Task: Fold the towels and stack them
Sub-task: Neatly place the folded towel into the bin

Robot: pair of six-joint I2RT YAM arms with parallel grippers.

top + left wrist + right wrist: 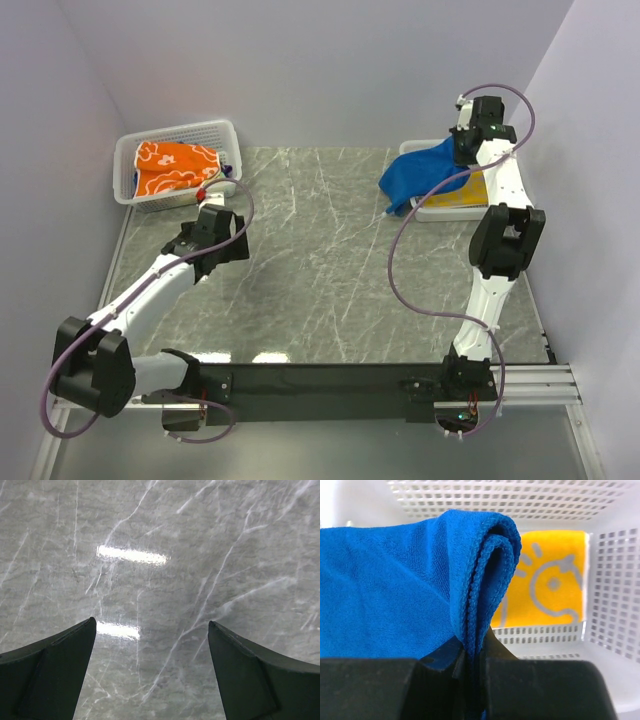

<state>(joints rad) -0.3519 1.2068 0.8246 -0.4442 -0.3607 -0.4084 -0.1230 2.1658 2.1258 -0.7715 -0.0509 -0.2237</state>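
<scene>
Item, your right gripper (472, 655): black fingers pressed together on a doubled edge of the plain royal blue terry towel (385, 590), the stitched hem rising straight out of the pinch. The blue cloth hangs from that grip and spreads toward the middle of the table, crossing the near-left rim of the white plastic mesh basket (520, 500) at the far right; you cannot tell whether its lowest corner touches the tabletop. Item, in that same basket, under and behind the blue cloth: the yellow towel with pale grey swirls (545, 580), lying flat on the basket floor. Item, your left gripper (151, 622): fingers spread wide, nothing between them, poised over bare grey marble-patterned tabletop (200, 555) with two bright light reflections on it. Item, just beyond that gripper, a second white mesh basket (180, 130) at the far left corner, holding the orange towel with white flower outlines (175, 167), rumpled and filling most of it. The two baskets sit well apart, open marble between them
</scene>
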